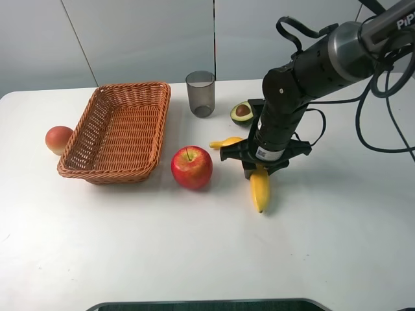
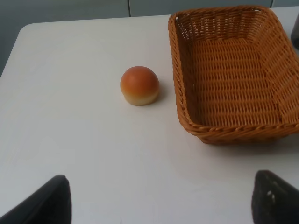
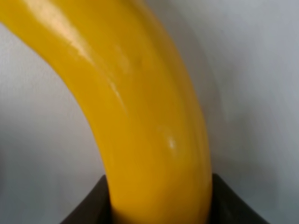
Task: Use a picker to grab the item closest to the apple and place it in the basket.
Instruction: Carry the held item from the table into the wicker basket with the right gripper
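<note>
- I have the right hand (image 1: 259, 170) down over the banana (image 1: 260, 191), about midway along its curve
- In the right wrist view the banana (image 3: 140, 116) fills the frame, and the dark fingers (image 3: 91, 207) sit tight against both its sides, so I read the hand as pinching it
- The banana lies at 3 o'clock from the apple (image 1: 191, 166), just beside it; one tip points toward 10 o'clock and the other toward 6 o'clock, close to the table (image 1: 194, 259)
- I cannot tell from here whether the banana is off the table
- The basket (image 1: 118, 129) stands at 10 o'clock from the apple, near it, with nothing showing inside
- A grey cup (image 1: 200, 93) stands upright at 12 o'clock from the apple, and an avocado half (image 1: 242, 113) at 1 o'clock, cut face up
- A peach (image 1: 58, 139) sits at 9 o'clock from the basket, close to its wall but apart from it
- My left hand (image 2: 161, 200) is spread wide above the table, its fingers (image 2: 46, 200) at the two corners of the wrist view, holding nothing
</note>
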